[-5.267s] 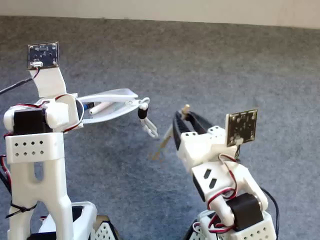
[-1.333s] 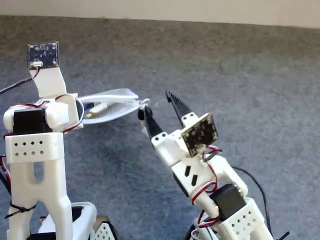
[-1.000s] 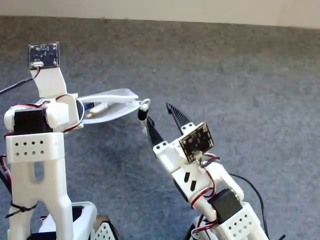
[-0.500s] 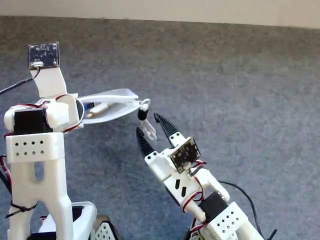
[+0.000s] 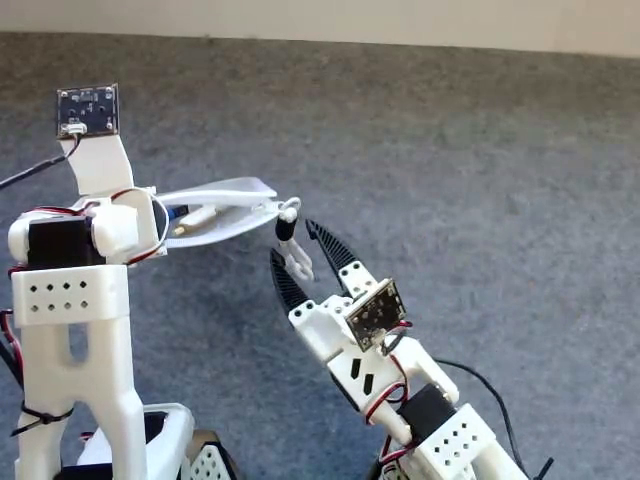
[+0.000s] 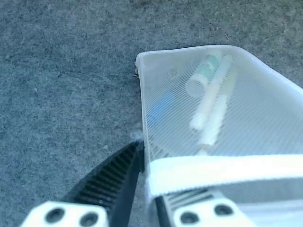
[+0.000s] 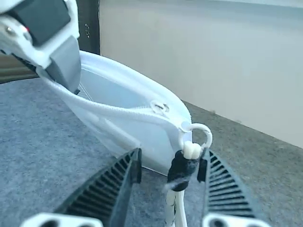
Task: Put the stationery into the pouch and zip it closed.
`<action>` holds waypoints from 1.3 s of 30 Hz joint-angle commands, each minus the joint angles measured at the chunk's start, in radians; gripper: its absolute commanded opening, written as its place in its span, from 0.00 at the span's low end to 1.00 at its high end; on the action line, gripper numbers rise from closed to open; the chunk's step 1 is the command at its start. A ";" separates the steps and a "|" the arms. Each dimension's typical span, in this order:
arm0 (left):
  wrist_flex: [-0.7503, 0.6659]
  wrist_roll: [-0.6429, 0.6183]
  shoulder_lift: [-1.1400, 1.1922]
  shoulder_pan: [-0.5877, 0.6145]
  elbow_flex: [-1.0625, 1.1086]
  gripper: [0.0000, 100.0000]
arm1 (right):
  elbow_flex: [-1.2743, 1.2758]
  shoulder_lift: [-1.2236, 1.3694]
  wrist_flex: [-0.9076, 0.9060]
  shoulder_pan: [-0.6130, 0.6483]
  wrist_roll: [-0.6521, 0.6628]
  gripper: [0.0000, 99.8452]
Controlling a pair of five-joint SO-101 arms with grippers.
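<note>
Stationery (image 6: 211, 105) is already inside the white translucent mesh pouch (image 6: 246, 118): through the mesh I make out a couple of pale pens, a green-and-white stick and something blue beside them. I see nothing loose on the grey carpeted tabletop (image 5: 480, 150), so I judge the filling step done.

My left claw (image 6: 151, 175) is clamped on the pouch's left end, one black ribbed finger on each side of the mesh. It holds the pouch at the left of the scene with the mouth facing up.

At the pouch's right end a white ring carries the zip pull, a short black-and-white cord tag (image 7: 183, 166) that hangs down. My right claw (image 7: 170, 158) sits just right of the pouch, near the middle of the table. Its jaws are spread moderately wide around the tag, which lies close against one finger. They grip nothing yet.

The white zip tape (image 7: 118, 111) runs along the pouch's upper edge. The mouth looks parted behind it, so I judge the zip is not yet closed, though I cannot tell how much of its length is open.

What is left is the second half of the job: pinching that tag and drawing the slider along the mouth while my left claw braces the pouch. The tag is small and swings freely, so it could slip out as I pinch.
</note>
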State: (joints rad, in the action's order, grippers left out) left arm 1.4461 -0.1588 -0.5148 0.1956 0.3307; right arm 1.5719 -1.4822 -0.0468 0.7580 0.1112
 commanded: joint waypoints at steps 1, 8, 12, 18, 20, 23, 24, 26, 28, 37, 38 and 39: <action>-0.011 -0.003 0.008 -0.004 0.019 0.01 | -0.015 0.005 0.022 0.008 -0.006 0.19; -0.009 -0.003 0.008 -0.004 0.021 0.01 | -0.059 0.297 0.206 0.004 -0.006 0.19; -0.006 -0.002 0.008 -0.002 0.021 0.01 | -0.102 0.463 0.317 0.002 -0.006 0.19; -0.006 0.034 0.008 -0.002 0.021 0.01 | -0.133 0.599 0.421 0.001 -0.002 0.19; -0.006 0.034 0.008 -0.002 0.021 0.01 | -0.137 0.624 0.458 -0.002 -0.002 0.19; -0.011 0.035 0.013 -0.002 0.022 0.01 | -0.140 0.650 0.498 -0.033 -0.005 0.19; -0.011 0.035 0.015 -0.002 0.022 0.01 | -0.151 0.659 0.503 -0.042 -0.005 0.19; -0.011 0.035 0.015 -0.002 0.022 0.01 | -0.170 0.684 0.507 -0.059 -0.005 0.19; -0.012 0.035 0.015 -0.002 0.022 0.01 | -0.188 0.714 0.507 -0.062 -0.005 0.19; -0.012 0.037 0.015 -0.002 0.022 0.01 | -0.223 0.783 0.513 -0.064 -0.005 0.19; -0.012 0.037 0.015 -0.002 0.022 0.01 | -0.223 0.783 0.513 -0.064 -0.005 0.18; -0.012 0.037 0.015 -0.002 0.022 0.01 | -0.223 0.783 0.513 -0.064 -0.003 0.17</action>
State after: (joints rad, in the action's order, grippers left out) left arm 1.4461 -0.1297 -0.5148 0.1956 0.3383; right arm 1.4001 -0.6997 0.4350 0.7073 0.1112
